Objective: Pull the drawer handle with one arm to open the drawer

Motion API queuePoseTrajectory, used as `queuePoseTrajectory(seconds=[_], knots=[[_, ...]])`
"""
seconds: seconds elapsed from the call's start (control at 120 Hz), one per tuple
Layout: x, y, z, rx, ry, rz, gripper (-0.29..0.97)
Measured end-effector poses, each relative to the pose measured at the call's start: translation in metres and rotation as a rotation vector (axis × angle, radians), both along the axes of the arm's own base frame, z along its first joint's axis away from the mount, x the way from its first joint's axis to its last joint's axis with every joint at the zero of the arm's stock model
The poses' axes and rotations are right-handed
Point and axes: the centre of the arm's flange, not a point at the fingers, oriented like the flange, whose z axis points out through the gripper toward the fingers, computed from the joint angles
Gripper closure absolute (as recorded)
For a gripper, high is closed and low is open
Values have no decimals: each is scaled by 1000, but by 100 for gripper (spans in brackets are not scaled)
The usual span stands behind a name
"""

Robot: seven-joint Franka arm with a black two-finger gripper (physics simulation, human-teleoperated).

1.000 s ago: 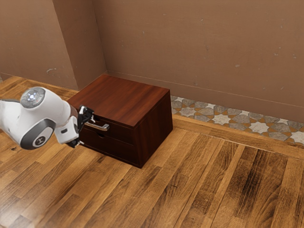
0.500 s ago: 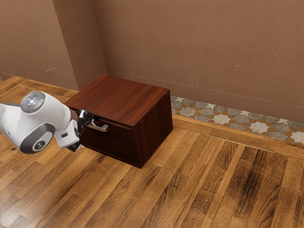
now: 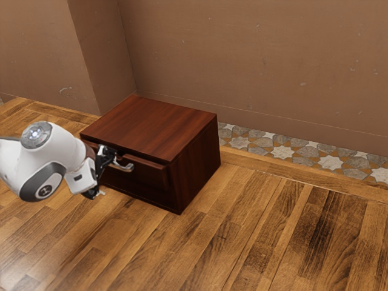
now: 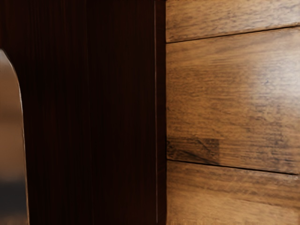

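A dark red-brown wooden cabinet (image 3: pixel 154 124) stands on the floor near the wall corner. Its upper drawer (image 3: pixel 145 170) sticks out a short way from the cabinet front, toward the exterior view's left. A silver bar handle (image 3: pixel 124 165) is on the drawer front. My black gripper (image 3: pixel 107 159) is open, with one finger hooked on the handle's end nearest the arm. The white arm comes in from the exterior view's left. In the wrist view the dark drawer front (image 4: pixel 93 112) is close under my hand, and the blurred silver handle (image 4: pixel 9 140) shows at the edge.
A lower drawer front (image 3: pixel 142 189) sits flush beneath the upper one. Wooden plank floor (image 3: pixel 254 230) spreads to the exterior view's right and front. Brown walls (image 3: pixel 254 54) stand behind the cabinet, with a patterned tile strip (image 3: pixel 303 151) along the base.
My gripper has moved toward the exterior view's left and slightly down with one finger hooked on the handle. The upper drawer has slid out of the cabinet with it.
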Motion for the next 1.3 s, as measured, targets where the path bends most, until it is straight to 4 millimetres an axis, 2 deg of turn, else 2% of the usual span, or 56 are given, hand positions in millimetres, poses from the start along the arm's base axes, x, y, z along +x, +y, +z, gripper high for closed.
queuePoseTrajectory(seconds=[0.4, 0.867, 1.067, 1.167, 1.3], knots=[[-28, -2, -1, -32, 11, -1, -1], [-39, 0, 12, -8, 82, -14, 5], [-55, -3, 10, -17, 122, -20, 5], [-62, -5, 10, -24, 128, -27, 12], [-69, -8, 20, -5, 105, -61, 32]])
